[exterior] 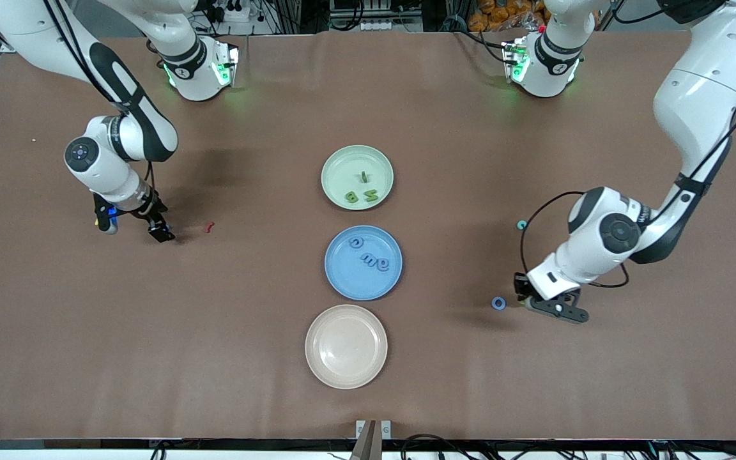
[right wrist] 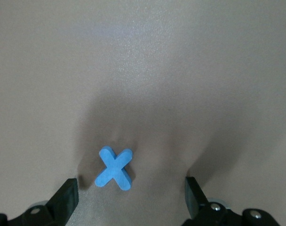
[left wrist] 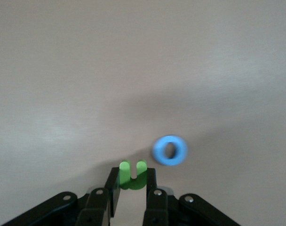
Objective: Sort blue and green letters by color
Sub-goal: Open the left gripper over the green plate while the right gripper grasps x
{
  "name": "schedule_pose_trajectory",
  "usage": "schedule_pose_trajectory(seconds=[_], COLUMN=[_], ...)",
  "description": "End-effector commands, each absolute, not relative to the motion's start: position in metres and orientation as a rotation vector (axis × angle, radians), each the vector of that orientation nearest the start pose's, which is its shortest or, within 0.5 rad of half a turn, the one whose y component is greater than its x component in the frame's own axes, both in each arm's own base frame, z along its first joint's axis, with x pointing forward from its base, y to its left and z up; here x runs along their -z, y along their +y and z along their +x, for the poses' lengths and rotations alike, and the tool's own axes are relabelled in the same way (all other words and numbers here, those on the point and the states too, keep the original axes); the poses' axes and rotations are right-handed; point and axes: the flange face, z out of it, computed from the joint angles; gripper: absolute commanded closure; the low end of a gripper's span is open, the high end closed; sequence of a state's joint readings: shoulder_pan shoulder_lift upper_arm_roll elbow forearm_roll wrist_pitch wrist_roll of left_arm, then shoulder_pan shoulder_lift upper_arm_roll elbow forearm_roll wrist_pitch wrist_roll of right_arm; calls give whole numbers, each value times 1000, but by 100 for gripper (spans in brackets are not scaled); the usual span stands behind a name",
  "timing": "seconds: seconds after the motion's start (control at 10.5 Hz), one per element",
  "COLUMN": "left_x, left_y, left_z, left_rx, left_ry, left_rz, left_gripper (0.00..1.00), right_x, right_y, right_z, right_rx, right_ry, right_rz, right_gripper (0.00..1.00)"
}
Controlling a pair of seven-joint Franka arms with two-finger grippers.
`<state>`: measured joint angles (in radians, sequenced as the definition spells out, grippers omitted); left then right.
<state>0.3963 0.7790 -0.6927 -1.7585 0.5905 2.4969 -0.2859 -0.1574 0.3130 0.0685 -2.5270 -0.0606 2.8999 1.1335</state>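
Left tool (left wrist: 132,188) pinching green U (left wrist: 132,174) by its base; thin grip may slip. Right tool (right wrist: 131,197) spread over blue X (right wrist: 114,168).

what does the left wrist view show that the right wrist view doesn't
Only the left wrist view shows the left gripper shut on a green U-shaped letter, with a blue ring-shaped letter lying on the table beside it. Only the right wrist view shows the open right gripper with a blue X-shaped letter lying between its fingers. Both show the same brown tabletop.
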Motion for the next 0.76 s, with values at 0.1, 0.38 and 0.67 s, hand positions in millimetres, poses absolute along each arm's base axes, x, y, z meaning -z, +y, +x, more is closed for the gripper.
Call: schedule_pose_trajectory(seconds=[0.1,0.38,0.67], left_x=[-247,-251,-252], left_y=[-272,-340,-420], left_z=[615,579,523], left_rx=[209,174,121], left_ry=[198,103,-3], left_rz=[-3244,-3272,-3277], left_gripper=[100,100,100], right_x=[-167,-164,-162], right_y=[-38,-47,-50], right_z=[467,469,470], right_rx=[104,116,126], right_ry=[1720,1706,1676], right_rz=[-2574,-2599,-2621], right_gripper=[8,25,49])
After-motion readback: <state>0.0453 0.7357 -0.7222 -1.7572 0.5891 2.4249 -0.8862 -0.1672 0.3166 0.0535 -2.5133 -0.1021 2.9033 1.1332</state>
